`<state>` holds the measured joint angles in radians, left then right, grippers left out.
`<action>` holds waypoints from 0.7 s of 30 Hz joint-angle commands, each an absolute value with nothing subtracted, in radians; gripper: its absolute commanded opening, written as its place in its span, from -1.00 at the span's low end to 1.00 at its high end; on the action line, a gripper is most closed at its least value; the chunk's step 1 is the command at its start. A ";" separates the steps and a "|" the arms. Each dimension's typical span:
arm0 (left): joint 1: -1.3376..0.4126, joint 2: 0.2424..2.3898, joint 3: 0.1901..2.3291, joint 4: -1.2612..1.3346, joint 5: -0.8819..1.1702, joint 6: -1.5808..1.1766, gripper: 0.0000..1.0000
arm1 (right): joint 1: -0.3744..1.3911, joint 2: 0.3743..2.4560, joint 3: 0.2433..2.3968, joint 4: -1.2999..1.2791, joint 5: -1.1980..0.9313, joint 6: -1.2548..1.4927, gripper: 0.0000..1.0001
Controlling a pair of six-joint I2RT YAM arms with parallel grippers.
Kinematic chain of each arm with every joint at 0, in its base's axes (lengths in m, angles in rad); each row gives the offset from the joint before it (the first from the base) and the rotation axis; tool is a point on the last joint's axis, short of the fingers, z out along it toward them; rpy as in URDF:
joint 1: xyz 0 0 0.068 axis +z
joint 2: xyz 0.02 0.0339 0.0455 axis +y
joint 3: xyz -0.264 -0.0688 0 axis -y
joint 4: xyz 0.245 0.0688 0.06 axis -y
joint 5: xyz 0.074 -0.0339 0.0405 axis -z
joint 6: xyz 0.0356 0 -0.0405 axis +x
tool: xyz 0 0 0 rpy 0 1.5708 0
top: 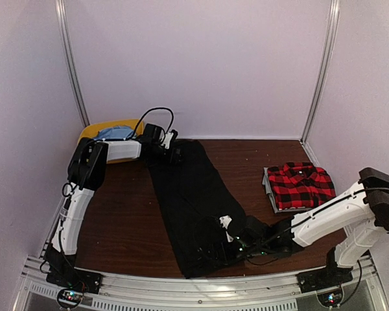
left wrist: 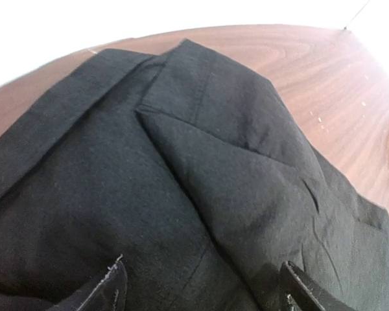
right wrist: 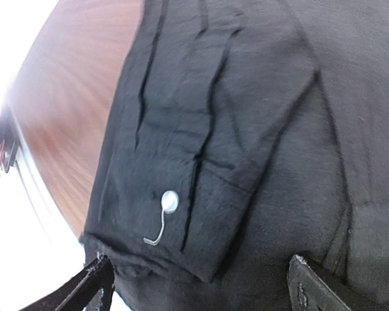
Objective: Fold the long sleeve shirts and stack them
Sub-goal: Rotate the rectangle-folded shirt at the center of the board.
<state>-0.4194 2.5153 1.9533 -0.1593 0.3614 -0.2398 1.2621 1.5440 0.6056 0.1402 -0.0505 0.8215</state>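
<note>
Plain black long sleeve shirt (top: 191, 207), soft cloth: in the overhead view it lies as a long narrow strip from the far middle of the dark brown wooden table (top: 123, 214) down to its near edge. The red-and-black buffalo plaid shirt (top: 301, 186) sits folded into a compact rectangle at the table's right side, well apart from the black one. A yellow plastic bin (top: 94, 131) stands at the far left corner with blue cloth (top: 115, 133) inside. The left gripper (top: 174, 153) is at the strip's far end, the right gripper (top: 225, 245) at its near end (black on black, so its jaws are hard to read there). Left wrist view: the left gripper (left wrist: 204, 288) has its jaws spread wide, low over folded layers of the black shirt (left wrist: 181, 194), with nothing clasped. Right wrist view: the right gripper (right wrist: 204, 288) also has its jaws spread wide, over a sleeve cuff (right wrist: 181, 162) that carries a small white button (right wrist: 170, 201) and a loose thread, with bare table (right wrist: 71, 116) to the left.
</note>
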 commanded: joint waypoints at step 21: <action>-0.347 2.298 1.908 -0.063 0.409 -0.236 0.95 | 1.192 1.668 1.025 -0.055 -0.063 0.437 1.00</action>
<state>-0.3500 2.4752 2.0243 -0.2142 0.4030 -0.2199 1.2655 1.7229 0.9943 -0.0299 -0.1009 0.5011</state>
